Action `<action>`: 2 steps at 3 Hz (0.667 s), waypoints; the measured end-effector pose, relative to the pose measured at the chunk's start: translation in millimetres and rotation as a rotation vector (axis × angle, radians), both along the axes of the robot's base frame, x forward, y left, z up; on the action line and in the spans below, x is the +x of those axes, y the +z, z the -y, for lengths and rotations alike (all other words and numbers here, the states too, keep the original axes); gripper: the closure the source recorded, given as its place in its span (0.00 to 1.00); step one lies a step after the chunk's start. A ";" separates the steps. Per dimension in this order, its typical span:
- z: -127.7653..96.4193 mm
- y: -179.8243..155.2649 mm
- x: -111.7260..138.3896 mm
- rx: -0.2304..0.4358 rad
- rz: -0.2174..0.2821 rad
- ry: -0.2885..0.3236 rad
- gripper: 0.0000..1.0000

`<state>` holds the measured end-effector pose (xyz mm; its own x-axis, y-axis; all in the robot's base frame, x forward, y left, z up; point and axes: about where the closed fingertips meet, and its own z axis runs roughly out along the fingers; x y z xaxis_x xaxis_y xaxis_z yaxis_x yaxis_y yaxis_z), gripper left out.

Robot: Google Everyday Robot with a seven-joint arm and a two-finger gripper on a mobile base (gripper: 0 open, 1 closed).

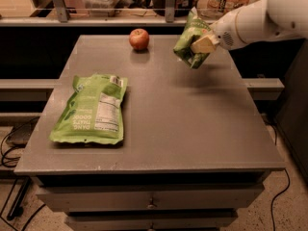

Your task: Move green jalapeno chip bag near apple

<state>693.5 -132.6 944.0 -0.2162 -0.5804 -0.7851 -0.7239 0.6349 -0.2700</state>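
Under the table (192, 124), drawers (154, 201) are seen at the bottom of the frame, the lowest cut off. A lime-green pouch (91, 109) is laid flat at centre left, close to the table's left edge. Open tabletop is seen across the centre and right. At upper right, the green jalapeno chip bag (186, 32) is held above the surface, clamped in the gripper (202, 44); its lettering cannot be read. The apple (139, 39) is seen at upper centre near the far edge, left of the bag and apart from it.
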 end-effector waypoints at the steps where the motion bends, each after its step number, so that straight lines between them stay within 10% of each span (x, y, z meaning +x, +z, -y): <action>1: -9.2 -15.3 36.1 0.022 -0.006 -0.019 1.00; 2: -23.4 -31.8 65.5 0.082 -0.012 0.004 0.82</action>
